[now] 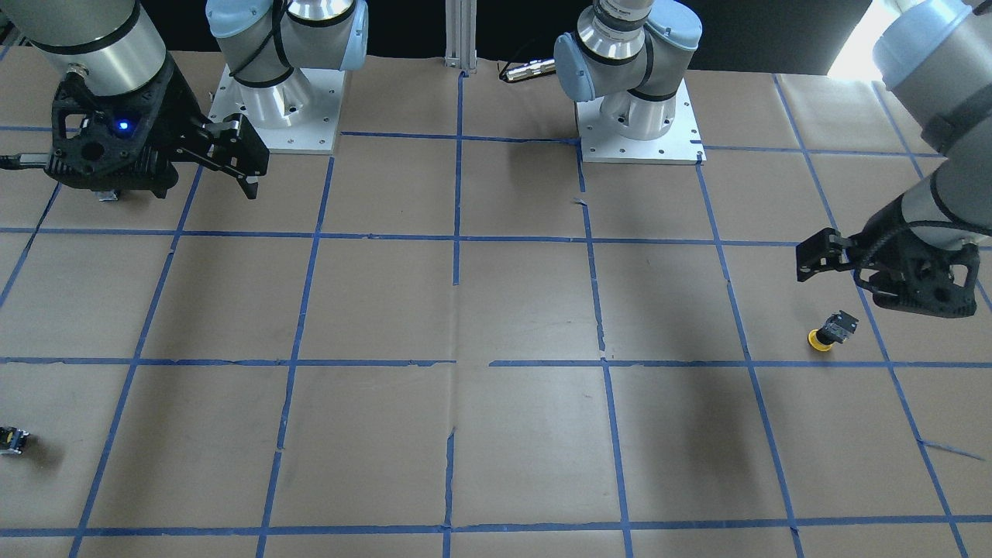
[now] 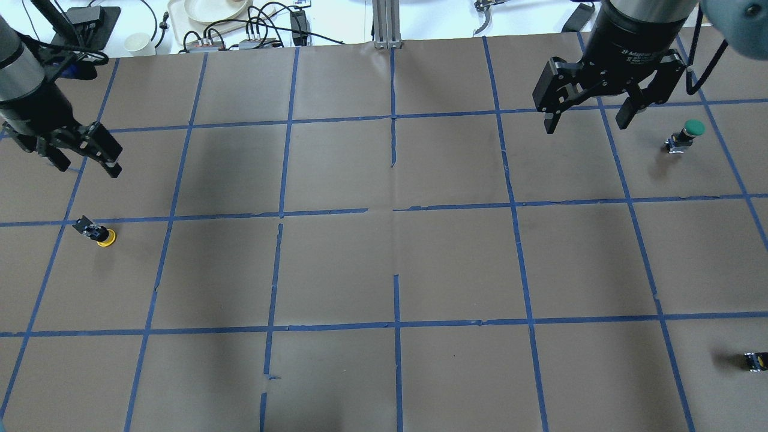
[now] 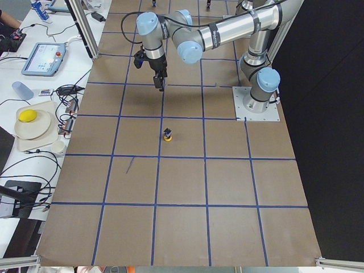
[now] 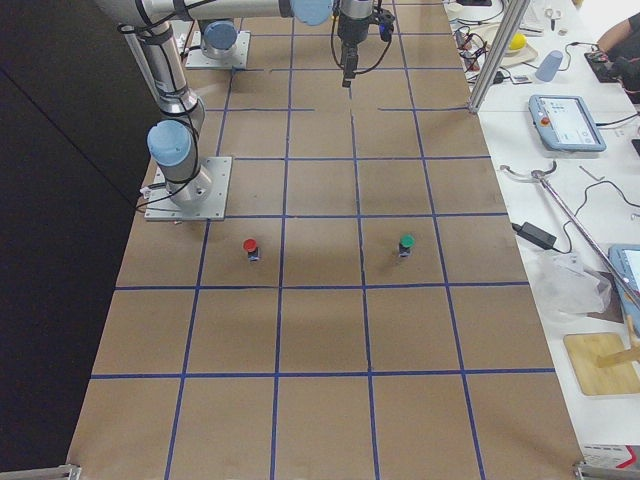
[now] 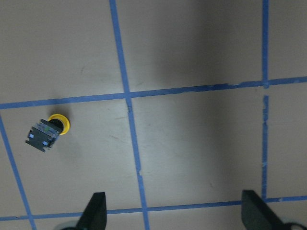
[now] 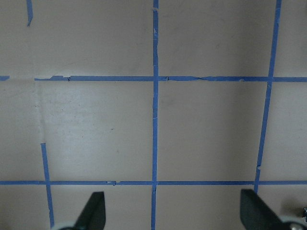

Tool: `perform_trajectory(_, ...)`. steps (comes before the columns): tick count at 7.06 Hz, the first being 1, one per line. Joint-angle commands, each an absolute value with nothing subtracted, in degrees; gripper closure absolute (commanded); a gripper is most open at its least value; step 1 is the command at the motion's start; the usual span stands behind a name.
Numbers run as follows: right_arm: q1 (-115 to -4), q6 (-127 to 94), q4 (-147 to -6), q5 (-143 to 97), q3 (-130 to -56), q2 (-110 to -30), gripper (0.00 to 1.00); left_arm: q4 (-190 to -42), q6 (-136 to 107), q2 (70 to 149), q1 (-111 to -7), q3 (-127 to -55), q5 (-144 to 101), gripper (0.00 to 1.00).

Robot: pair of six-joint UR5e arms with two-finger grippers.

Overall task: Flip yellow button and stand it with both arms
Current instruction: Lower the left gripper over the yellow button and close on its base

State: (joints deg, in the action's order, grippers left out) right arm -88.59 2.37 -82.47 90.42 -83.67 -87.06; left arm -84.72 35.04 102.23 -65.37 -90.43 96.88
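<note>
The yellow button (image 2: 97, 233) rests tilted on its yellow cap, black body end up, on the brown paper at the table's left. It also shows in the front view (image 1: 831, 332), the left side view (image 3: 168, 135) and the left wrist view (image 5: 48, 132). My left gripper (image 2: 87, 167) hangs open and empty above the table, about one grid square from the button; its two fingertips (image 5: 96, 208) frame bare paper. My right gripper (image 2: 587, 123) is open and empty, high over the right half, also in the front view (image 1: 240, 163).
A green-capped button (image 2: 687, 132) stands right of the right gripper. A small dark block (image 2: 755, 361) lies at the right edge, also in the front view (image 1: 12, 439). The right side view shows a red-capped button (image 4: 250, 247). Blue tape lines grid the paper.
</note>
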Motion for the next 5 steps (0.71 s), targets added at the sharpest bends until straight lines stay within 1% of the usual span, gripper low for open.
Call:
perform_trajectory(1, -88.7, 2.4, -82.4, 90.4, -83.7, -87.1, 0.00, -80.6, 48.8, 106.1, -57.2, -91.9, 97.4, 0.00)
perform_trajectory(3, -88.5, 2.4, -82.4, 90.4, -83.7, -87.1, 0.00, -63.5, 60.9, 107.6, -53.8, -100.2, 97.6, 0.01)
perform_trajectory(4, -88.7, 2.4, -82.4, 90.4, -83.7, -87.1, 0.00, -59.7, 65.7, 107.6, -52.3, -103.8, 97.0, 0.01)
perform_trajectory(5, -88.5, 2.5, -82.4, 90.5, -83.8, -87.1, 0.00, -59.2, 67.9, 107.6, -52.0, -106.1, 96.8, 0.01)
